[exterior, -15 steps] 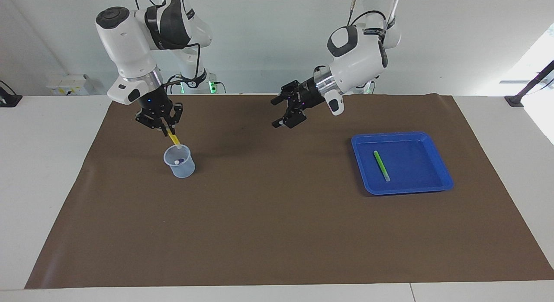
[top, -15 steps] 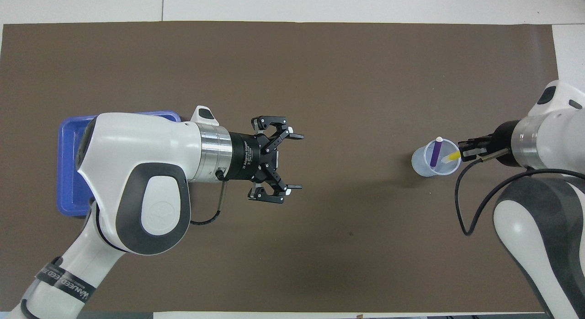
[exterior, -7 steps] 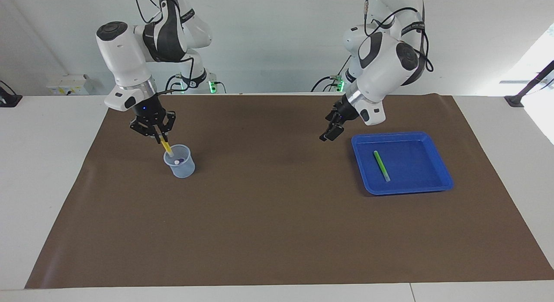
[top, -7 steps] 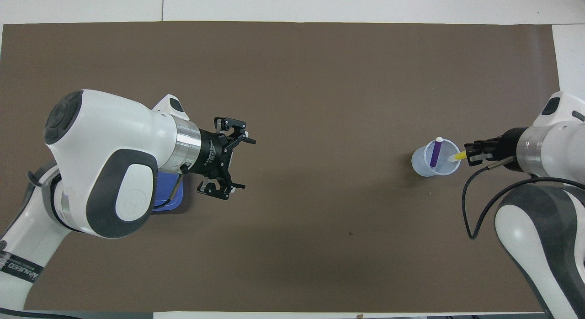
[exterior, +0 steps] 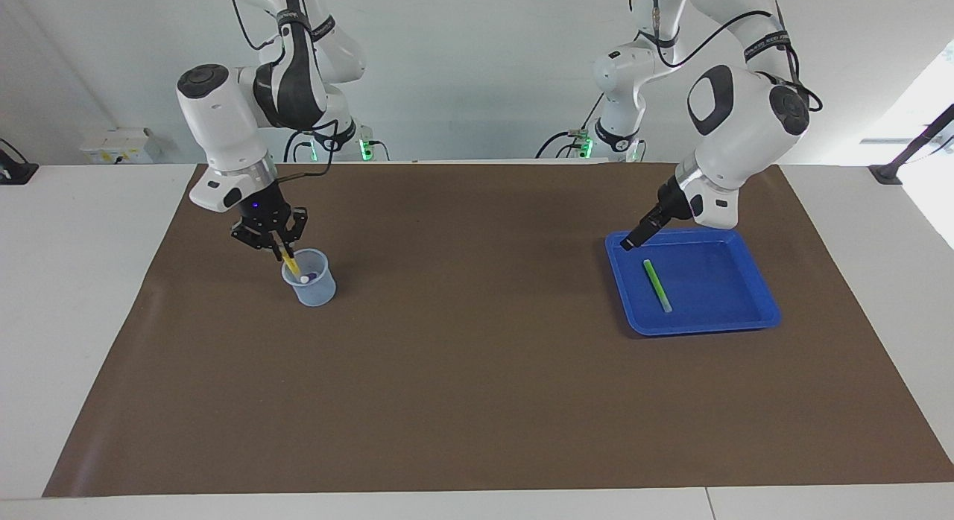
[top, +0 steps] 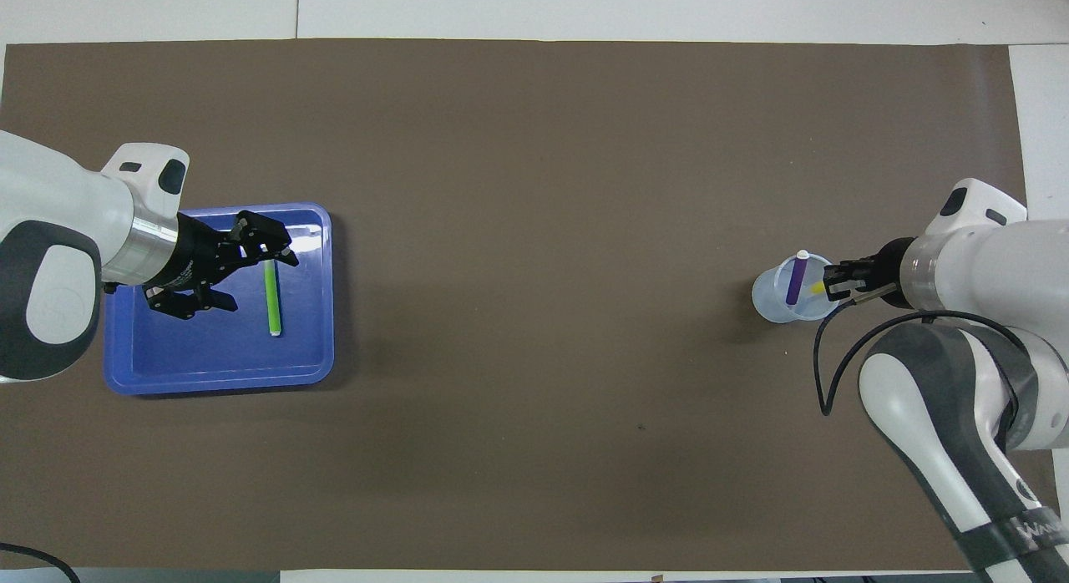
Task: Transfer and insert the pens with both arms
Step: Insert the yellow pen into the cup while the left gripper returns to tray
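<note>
- overhead view: the green pen (top: 271, 298) lies flat in the blue tray (top: 219, 362) toward the left arm's end of the surface, its long axis running nearer-to-farther from the robots, pale tip at the end nearer to them.
- the left gripper (top: 224, 268) hangs over the tray with its jaws spread open and empty. it sits just beside the pen, on the side away from the table's middle, over the pen's farther half.
- facing view: the left gripper (exterior: 632, 239) is above the tray's rim nearest the robots and not touching the green pen (exterior: 656, 285), which lies a little farther out in the tray.
- the coming move, as i judge it, turns on this: the pen lies just off the open jaws, so the left gripper needs a small sideways shift and a drop, with the jaws set across the pen's long axis. the left arm is far nearer to this pen than the right.
- the right gripper (exterior: 277, 244) is over the clear cup (exterior: 309, 277) at the right arm's end of the brown mat (exterior: 477, 401), jaws closed on the yellow pen (exterior: 291, 264), which slants down into the cup.
- the purple pen (top: 795, 281) already stands in the cup (top: 770, 303), leaning, white tip up.
- by my reading, two pens are at the cup and only the green one is left to carry over.
</note>
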